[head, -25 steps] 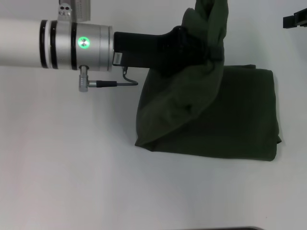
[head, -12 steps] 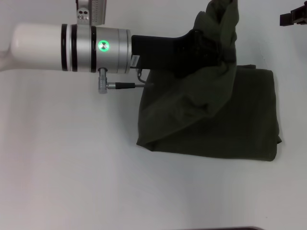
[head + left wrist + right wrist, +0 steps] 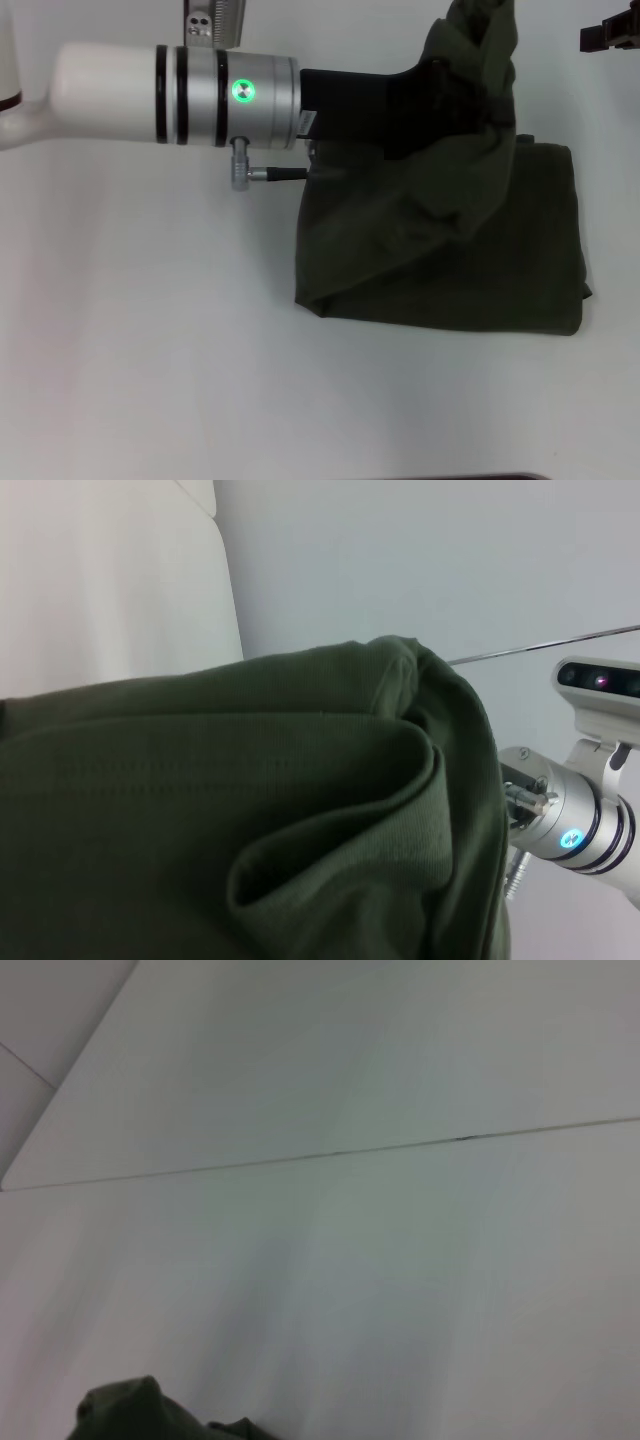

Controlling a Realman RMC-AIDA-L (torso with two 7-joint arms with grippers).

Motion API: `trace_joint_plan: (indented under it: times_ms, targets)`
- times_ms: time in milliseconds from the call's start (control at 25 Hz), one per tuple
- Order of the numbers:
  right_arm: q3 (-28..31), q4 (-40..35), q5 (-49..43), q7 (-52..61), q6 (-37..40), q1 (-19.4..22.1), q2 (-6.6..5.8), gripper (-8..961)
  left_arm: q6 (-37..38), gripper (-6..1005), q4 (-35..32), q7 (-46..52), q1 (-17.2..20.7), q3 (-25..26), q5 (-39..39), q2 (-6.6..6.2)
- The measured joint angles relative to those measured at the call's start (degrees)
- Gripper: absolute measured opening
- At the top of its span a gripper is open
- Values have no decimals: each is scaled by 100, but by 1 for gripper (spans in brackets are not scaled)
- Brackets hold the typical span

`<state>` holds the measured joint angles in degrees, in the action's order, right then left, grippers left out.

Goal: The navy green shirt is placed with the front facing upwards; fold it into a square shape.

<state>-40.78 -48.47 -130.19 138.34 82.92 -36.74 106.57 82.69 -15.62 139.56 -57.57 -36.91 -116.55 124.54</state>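
Olive-green cotton fills most of what my left wrist camera sees: the navy green shirt is bunched right up against the lens, its folds rolling over one another. From my head view, the shirt lies on the white tabletop, right of centre, already folded into a thick, roughly rectangular pad with its plain side showing. One layer is lifted off that pad: it rises from the near left corner, drapes diagonally up and across, and gathers into a bundle at the far edge of the view.

My left arm reaches in from the left, white and silver with a green light glowing on the wrist, and my left claw is buried in that raised bundle. The black body of the claw runs straight into the cloth, and the fabric hangs from it, so it is clamped on the shirt, though the fingertips themselves are wrapped in green and hidden from me.

My right claw sits off at the far right corner, only a dark sliver of it showing, well apart from the shirt; I cannot tell how its fingers stand. The right wrist camera looks across bare white tabletop with a thin seam line crossing it, and just a small hump of the green shirt pokes in at the edge.
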Motion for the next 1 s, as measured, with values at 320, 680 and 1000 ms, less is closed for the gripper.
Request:
trace_joint_plan:
  times_ms: [320, 680, 1000]
  targets:
    - [0, 5, 3, 0, -33, 0, 11, 35, -209, 125, 322, -154, -232, 12, 105, 7]
    - [40, 2, 23, 27, -37, -15, 20, 74, -306, 150, 470, -172, -103, 36, 444, 7]
    - [53, -7, 13, 86, -37, -57, 20, 124, -185, 388, 454, -166, -101, 49, 524, -7]
